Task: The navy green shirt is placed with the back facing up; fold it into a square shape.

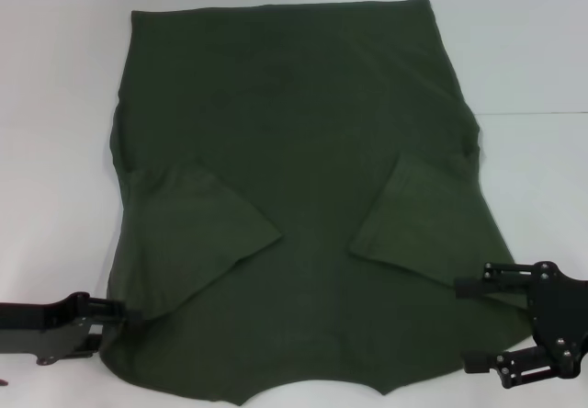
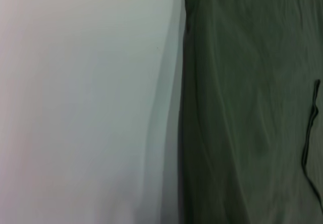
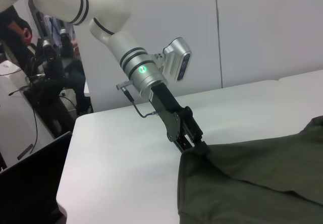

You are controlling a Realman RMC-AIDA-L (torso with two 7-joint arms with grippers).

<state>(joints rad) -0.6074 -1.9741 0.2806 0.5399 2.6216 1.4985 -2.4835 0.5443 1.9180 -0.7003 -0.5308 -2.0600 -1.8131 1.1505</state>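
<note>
The dark green shirt is spread flat on the white desk, plain side up, w/ both short sleeves folded inward onto the body so they make two angled flaps. The collar end is at the near edge, btw the two grippers, and the hem is at the far end, well away from both.

Left gripper is down low at the shirt's near-left corner, right at the cloth edge. In the right wrist view you can see that same left gripper w/ its tips at the corner of the fabric, still partly open and closing, so it's not clamped on the shirt yet. The left sleeve flap is just beyond and inboard of it. The left wrist view only shows the shirt's side edge running next to bare desk, no fingers visible there.

Right gripper is at the near-right corner, fingers spread wide apart, upper finger over the cloth and the lower one by the shirt's edge. Nothing grabbed afaict, can't tell if it's touching the fabric. The right sleeve flap is just beyond it, toward the middle.

Some ppl and gear are in the background off the desk in the right wrist view.
</note>
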